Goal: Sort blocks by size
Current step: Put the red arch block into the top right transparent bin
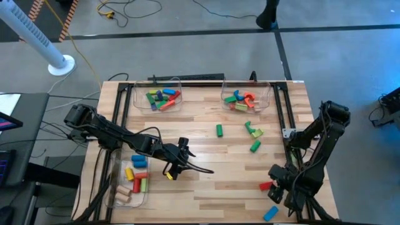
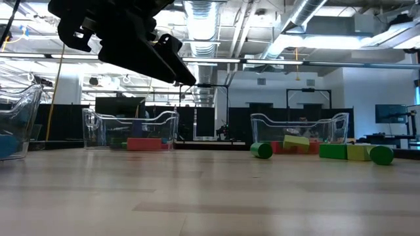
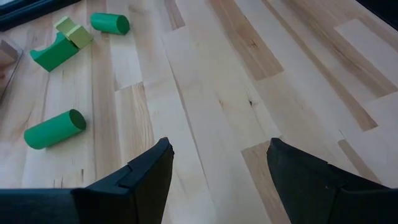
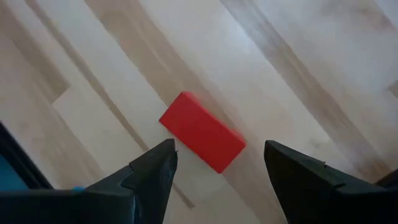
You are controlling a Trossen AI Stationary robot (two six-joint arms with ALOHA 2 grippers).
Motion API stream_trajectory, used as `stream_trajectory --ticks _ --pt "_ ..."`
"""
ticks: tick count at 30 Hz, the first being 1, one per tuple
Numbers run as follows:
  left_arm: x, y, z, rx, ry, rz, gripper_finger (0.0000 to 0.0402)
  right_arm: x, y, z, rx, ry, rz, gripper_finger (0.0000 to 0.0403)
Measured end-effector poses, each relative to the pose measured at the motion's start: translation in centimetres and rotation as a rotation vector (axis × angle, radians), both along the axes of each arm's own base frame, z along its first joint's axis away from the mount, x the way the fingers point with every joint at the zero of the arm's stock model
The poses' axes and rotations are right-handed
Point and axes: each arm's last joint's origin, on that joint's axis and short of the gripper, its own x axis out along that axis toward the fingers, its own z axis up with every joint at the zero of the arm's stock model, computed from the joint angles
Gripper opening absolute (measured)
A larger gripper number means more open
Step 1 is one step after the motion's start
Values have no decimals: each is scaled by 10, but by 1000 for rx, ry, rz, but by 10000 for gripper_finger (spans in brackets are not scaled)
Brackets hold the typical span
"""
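1. Right claw point(image 4: 217, 163) – wide, empty, hovering over a red block point(image 4: 202, 131) on the tabletop point(image 1: 212, 169).
2. Left claw point(image 3: 219, 163) – wide, empty, above mid-tabletop.
3. Three bins hold mixed blocks: far-left bin point(image 1: 139, 94), far-right bin point(image 1: 270, 94), near-left bin point(image 1: 114, 187).
4. Green blocks point(image 1: 255, 146) lie loose between.

No text, label, brand, number or sign can be read in any view

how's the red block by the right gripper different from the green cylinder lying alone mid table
The red block is a flat-sided rectangular bar; the green cylinder is round. The red block lies near the table's front right corner, right beside the open right gripper; the green cylinder sits mid-table with no gripper near it. Both lie loose on the wood, outside the bins.
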Motion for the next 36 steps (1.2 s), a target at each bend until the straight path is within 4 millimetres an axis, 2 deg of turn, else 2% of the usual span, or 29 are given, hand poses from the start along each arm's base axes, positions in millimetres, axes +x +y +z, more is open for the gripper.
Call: stream_trajectory --ticks 4,10,21,36 --pt "0 0 0 0 1 0 250 -3 4 -2 -19 1 100 273" --pt "-1 0 -1 3 9 0 250 1 11 -20 -124 58 264 273" --pt "0 0 0 1 2 0 250 6 15 -36 -194 146 401 273" --pt "2 3 1 -2 -16 8 250 7 16 -36 -191 142 431 273"
